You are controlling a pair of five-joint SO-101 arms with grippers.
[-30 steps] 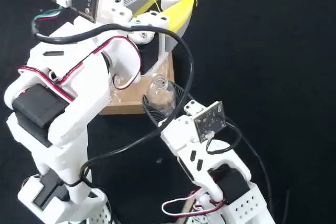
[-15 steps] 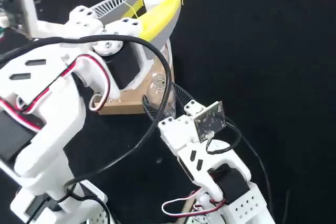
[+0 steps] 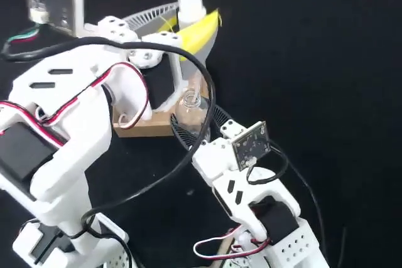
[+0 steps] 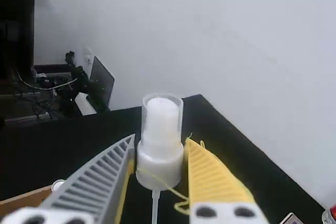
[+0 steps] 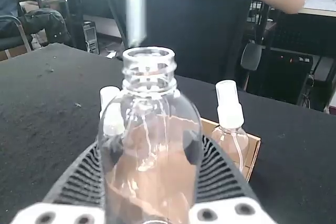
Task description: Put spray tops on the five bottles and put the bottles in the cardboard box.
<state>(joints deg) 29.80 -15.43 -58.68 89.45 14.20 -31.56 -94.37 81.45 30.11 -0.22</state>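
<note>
Black table: spray top over open bottle.
Left gripper clamps spray top, now lower, at 12 o'clock of clear bottle held in right gripper.

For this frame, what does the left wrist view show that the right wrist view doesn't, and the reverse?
Left wrist view: the spray top clamped in the left gripper, against a white wall. Right wrist view: the open-necked bottle held in the right gripper, with two capped bottles behind it. Shared: the cardboard box, the black table, and the top's thin tube, which appears as a pale streak above the bottle's neck in the right wrist view.
</note>
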